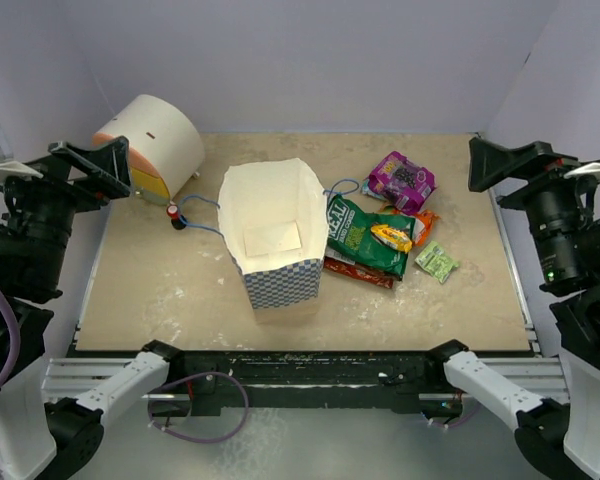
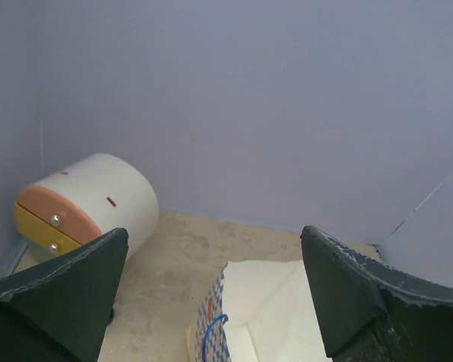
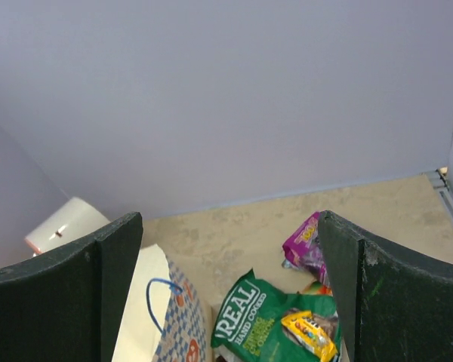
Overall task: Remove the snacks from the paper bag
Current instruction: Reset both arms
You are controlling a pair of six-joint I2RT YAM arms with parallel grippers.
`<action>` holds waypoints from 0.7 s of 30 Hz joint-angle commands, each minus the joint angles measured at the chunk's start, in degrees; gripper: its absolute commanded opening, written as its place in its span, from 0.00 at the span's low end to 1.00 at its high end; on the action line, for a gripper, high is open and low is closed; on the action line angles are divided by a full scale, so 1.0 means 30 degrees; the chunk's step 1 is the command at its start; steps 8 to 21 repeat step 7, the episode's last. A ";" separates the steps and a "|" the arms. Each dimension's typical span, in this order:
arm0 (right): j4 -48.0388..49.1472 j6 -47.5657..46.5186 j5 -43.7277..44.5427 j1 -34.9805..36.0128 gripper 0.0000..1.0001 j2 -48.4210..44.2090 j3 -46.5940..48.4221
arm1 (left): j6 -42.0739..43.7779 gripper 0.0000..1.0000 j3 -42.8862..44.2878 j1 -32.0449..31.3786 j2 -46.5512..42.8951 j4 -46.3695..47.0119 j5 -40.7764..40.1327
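- Our left arm (image 1: 25, 235) is raised at our left side, wrist turned inward.
- Our left gripper (image 2: 215, 245) has its jaws spread wide, holding nothing.
- Our right arm (image 1: 570, 250) is raised at our right side.
- Our right gripper (image 3: 230, 226) is likewise spread wide and empty.

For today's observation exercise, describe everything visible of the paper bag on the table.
The paper bag stands upright in the middle of the table, mouth open upward. It looks like stiff paper, cream inside, blue-and-white chequered outside with an orange logo. Thin blue cord handles droop out each side. Only its bare flat bottom shows within. A green snack bag lies at its right side, seemingly touching.
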 commanded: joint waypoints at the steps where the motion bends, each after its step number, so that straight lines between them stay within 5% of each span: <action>1: -0.0050 -0.0535 0.1852 -0.0001 1.00 0.0819 0.1801 | 0.1432 0.99 0.1172 0.0045 0.0734 0.1558 -0.0856; 7: -0.1726 0.0466 0.4211 -0.0001 1.00 0.1638 0.2285 | 0.1486 0.99 0.0781 0.0049 0.0688 0.1524 -0.0842; 21: -0.1726 0.0466 0.4211 -0.0001 1.00 0.1638 0.2285 | 0.1486 0.99 0.0781 0.0049 0.0688 0.1524 -0.0842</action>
